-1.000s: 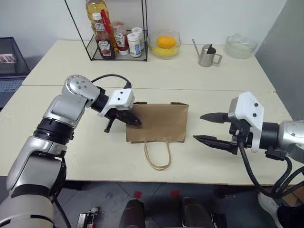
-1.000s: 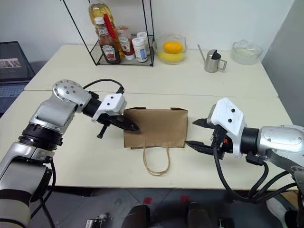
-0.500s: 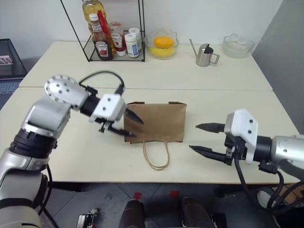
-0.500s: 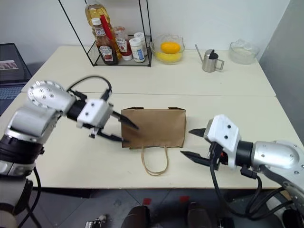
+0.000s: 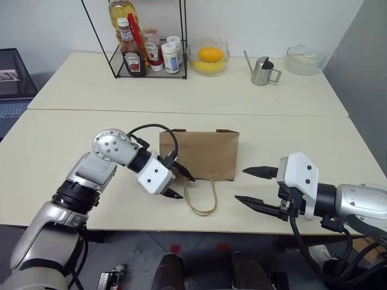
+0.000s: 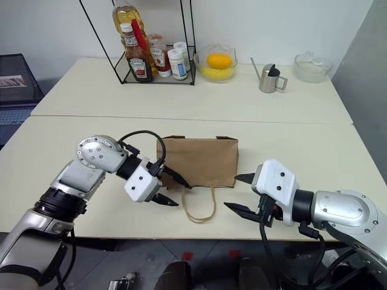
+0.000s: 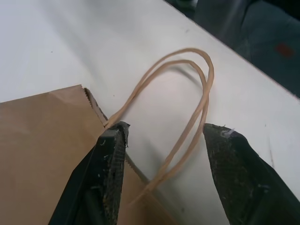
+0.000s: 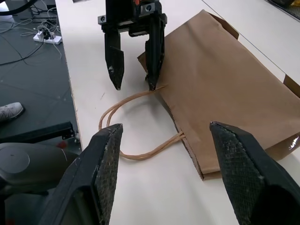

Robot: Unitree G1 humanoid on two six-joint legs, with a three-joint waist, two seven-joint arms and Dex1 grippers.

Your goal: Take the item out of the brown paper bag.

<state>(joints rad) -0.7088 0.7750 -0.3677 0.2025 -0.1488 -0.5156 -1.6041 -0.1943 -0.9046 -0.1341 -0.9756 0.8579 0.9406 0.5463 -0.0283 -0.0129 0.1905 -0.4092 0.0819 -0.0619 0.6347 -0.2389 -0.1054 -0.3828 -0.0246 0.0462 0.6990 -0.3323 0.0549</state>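
The brown paper bag point(image 5: 199, 154) lies flat in the middle of the table, its two tan cord handles point(image 5: 202, 199) looping toward the front edge. My left gripper point(image 5: 184, 187) is open at the bag's front left corner. One finger point(image 7: 110, 159) rests by the corner where the handles start, the other finger point(image 7: 229, 159) stands outside the handle loop point(image 7: 187, 93). My right gripper point(image 5: 240, 185) is open just right of the bag, with nothing between its fingers. The right wrist view faces the bag point(image 8: 225, 79) and the left gripper point(image 8: 133, 86). The item is in plain view.
At the back left a wire rack point(image 5: 136, 66) holds a ketchup bottle point(image 5: 132, 51), an oil bottle and jars. A glass bowl with an orange fruit point(image 5: 208, 55), a metal pitcher point(image 5: 262, 70) and another glass bowl point(image 5: 305, 59) stand along the back. The table's front edge point(image 5: 199, 228) runs close below the handles.
My left gripper has opened, rolled, and come from the bag's left edge down to its front corner by the handles. The right gripper has sunk a little, still open.
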